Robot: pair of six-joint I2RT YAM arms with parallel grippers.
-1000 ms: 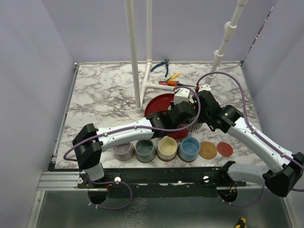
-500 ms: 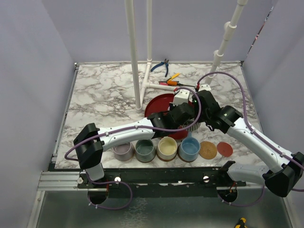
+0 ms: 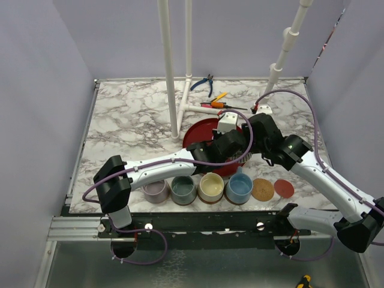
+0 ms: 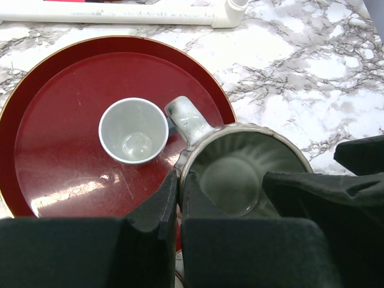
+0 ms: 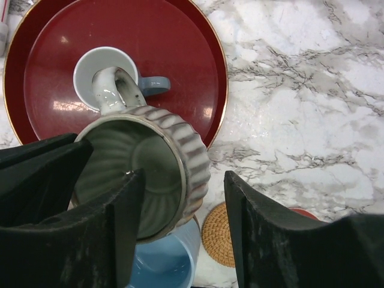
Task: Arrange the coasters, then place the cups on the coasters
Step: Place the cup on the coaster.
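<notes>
The ribbed dark grey-green cup hangs over the right rim of the red tray. My left gripper is shut on the cup's rim next to the handle. My right gripper stands open astride the opposite wall of the same cup, one finger inside and one outside. A small pale grey cup stands upright on the tray. Along the front edge the lavender, grey-green, cream and light blue cups stand in a row. A tan coaster and a reddish coaster lie bare to their right.
White pipe uprights rise behind the tray, with a pipe lying along the marble table just beyond it. Blue pliers and an orange-handled screwdriver lie at the back. Both arms cross over the tray's right side.
My right gripper has opened off the ribbed cup, and that arm has shifted slightly up and back. My left gripper has closed fully on the cup's rim.
</notes>
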